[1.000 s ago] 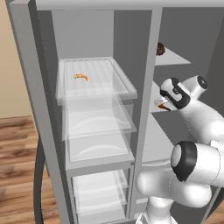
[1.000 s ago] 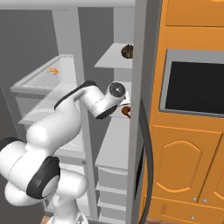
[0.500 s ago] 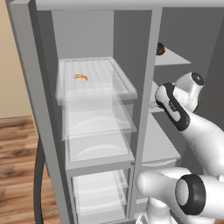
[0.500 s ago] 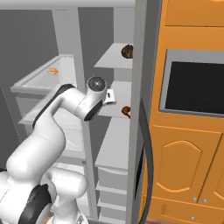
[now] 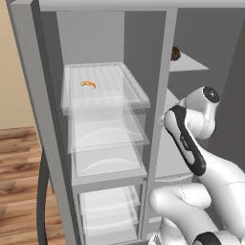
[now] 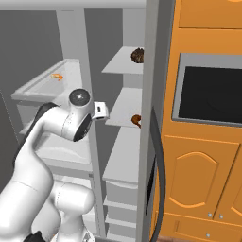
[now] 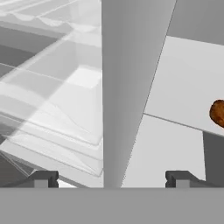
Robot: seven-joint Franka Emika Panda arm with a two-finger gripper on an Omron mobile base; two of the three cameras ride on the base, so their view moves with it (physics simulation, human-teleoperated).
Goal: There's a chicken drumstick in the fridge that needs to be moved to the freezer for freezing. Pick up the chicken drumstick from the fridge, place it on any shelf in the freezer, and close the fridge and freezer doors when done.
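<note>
The chicken drumstick (image 6: 136,120) lay on the middle solid shelf (image 6: 124,109) of the freezer (image 6: 124,151), near that shelf's front right corner and close against the edge of the open freezer door (image 6: 151,118). From the hand view the same drumstick (image 7: 217,113) sat at the far right, resting on the pale shelf and not touched by anything. The fingers (image 7: 113,178) stood wide apart with nothing between them, their dark tips low in that view on either side of the grey upright divider (image 7: 127,87) that parts the two compartments. The hand (image 6: 99,109) hung just in front of this divider, level with the drumstick's shelf and apart from the meat.

On the shelf above, a round dark-brown lump (image 6: 137,55) sat near the door edge. In the fridge (image 5: 103,143), a thin curled orange piece (image 5: 88,84) lay on the ribbed translucent shelf (image 5: 103,86), with clear plastic drawers (image 5: 107,143) stacked beneath. The fridge door (image 5: 33,119) stood open at the left of the left base view. Orange cabinets with a dark oven window (image 6: 210,94) lined the wall to the right of the freezer.
</note>
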